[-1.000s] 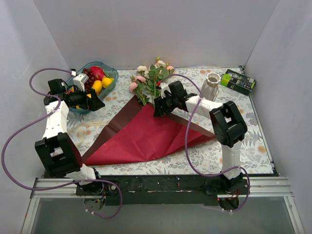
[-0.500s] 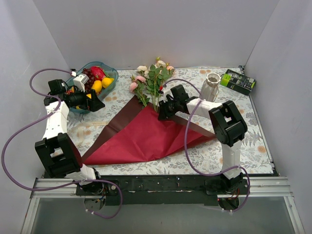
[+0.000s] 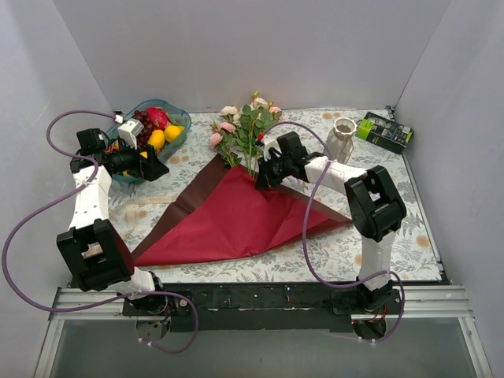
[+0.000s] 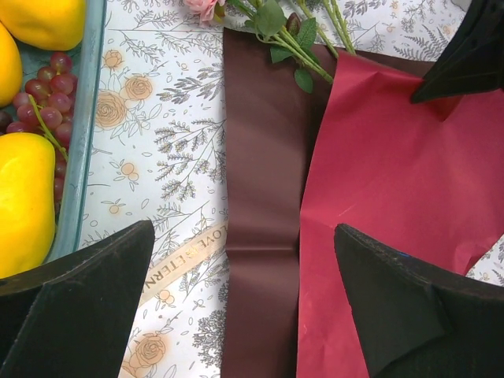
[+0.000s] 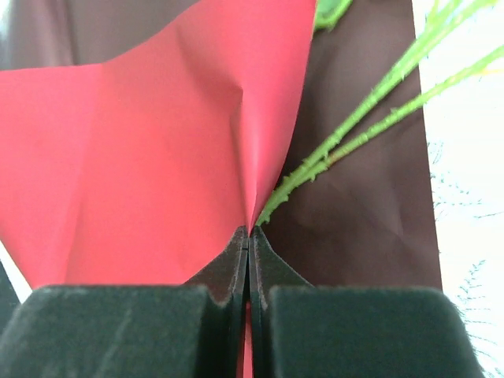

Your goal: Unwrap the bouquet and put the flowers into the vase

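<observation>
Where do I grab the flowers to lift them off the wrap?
Take the flowers by the bare lower stems, where they converge on the paper, approaching the stem ends from the near right; blooms and leaves fan out far-side. The right claw is shut there, with a red paper fold caught too.

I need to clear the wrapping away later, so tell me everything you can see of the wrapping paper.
The wrapping paper is one matte sheet, bright red on one side and dark maroon on the other, lying on the tablecloth still folded over the lower stems, with creases. The flower stems lie on its far maroon corner. The right gripper has its fingers shut on a raised ridge of the red side, where the stem ends meet.
</observation>
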{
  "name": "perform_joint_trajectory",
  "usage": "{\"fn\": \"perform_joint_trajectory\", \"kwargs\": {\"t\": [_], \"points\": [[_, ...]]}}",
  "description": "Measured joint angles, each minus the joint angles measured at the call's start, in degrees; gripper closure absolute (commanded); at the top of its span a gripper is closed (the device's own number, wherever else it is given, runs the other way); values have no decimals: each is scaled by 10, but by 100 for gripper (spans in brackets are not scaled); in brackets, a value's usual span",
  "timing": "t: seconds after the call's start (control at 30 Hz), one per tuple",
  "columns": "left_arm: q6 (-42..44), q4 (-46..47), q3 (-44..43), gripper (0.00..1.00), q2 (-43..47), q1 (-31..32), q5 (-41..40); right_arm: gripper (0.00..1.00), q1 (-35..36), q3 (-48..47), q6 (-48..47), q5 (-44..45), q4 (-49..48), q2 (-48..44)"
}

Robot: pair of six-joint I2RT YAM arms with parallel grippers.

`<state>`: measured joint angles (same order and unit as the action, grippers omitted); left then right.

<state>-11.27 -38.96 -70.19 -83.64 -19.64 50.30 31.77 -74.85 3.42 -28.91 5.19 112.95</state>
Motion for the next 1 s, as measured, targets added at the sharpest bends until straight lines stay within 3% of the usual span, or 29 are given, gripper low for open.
{"fn": "perform_joint_trajectory", "kwargs": {"t": [0.3, 0.47, 0.77, 0.87, 0.9, 1.0], "points": [[-3, 2, 0, 2, 0, 1, 2, 99, 10, -11, -4, -24, 9, -125], [-2, 2, 0, 2, 2, 3, 3, 96, 51, 12, -3, -26, 2, -220], [0, -1, 0, 2, 19, 5, 6, 74, 191, 137, 13, 33, -2, -423], [0, -3, 0, 2, 25, 9, 8, 43, 216, 192, 28, 56, -3, -489], [0, -5, 0, 2, 28, 10, 8, 7, 223, 209, 36, 62, 0, -508], [0, -11, 0, 2, 35, 15, 10, 4, 243, 246, 51, 77, 12, -551]]}}
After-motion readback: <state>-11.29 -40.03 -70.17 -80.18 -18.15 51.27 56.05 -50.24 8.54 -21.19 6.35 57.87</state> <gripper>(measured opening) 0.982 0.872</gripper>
